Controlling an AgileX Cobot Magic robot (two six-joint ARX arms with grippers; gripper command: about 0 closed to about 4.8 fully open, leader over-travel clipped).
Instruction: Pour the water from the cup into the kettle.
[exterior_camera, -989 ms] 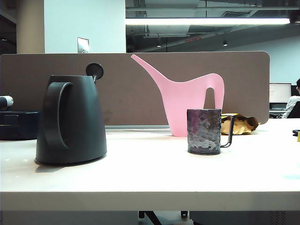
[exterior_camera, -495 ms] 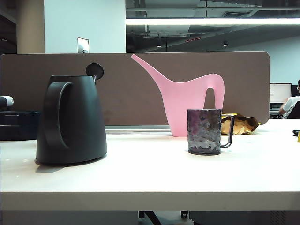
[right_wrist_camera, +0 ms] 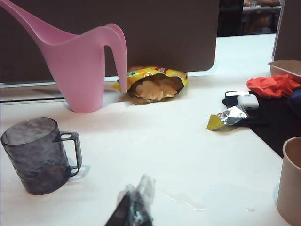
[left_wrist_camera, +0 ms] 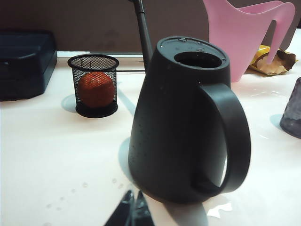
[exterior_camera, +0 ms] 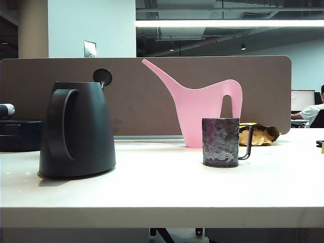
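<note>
The kettle (exterior_camera: 77, 129) is seen standing upright on the white surface (exterior_camera: 162, 190) at the left of the exterior view, its loop handle turned toward the camera and its spout's round tip (exterior_camera: 102, 76) raised behind the top. In the left wrist view the round opening at the kettle's top is shown uncovered. The cup (exterior_camera: 220, 142) is set upright to the right of the kettle and well apart from it, with its thin handle turned to the right. A pink watering can (exterior_camera: 202, 109) is placed just behind the cup, in front of a brown partition (exterior_camera: 142, 106).

Neither arm is seen in the exterior view. The left hand (left_wrist_camera: 131, 212) is seen only in its wrist view, well above the surface short of the kettle, with its dark fingertips pressed together on nothing. The right hand (right_wrist_camera: 136, 205) is likewise seen only in its wrist view, beside the cup but not touching it, its wrapped tips brought together and empty.

A black mesh holder (left_wrist_camera: 93, 84) with an orange ball inside is seen beyond the kettle. An opened yellow snack bag (right_wrist_camera: 153, 84) lies behind the watering can
</note>
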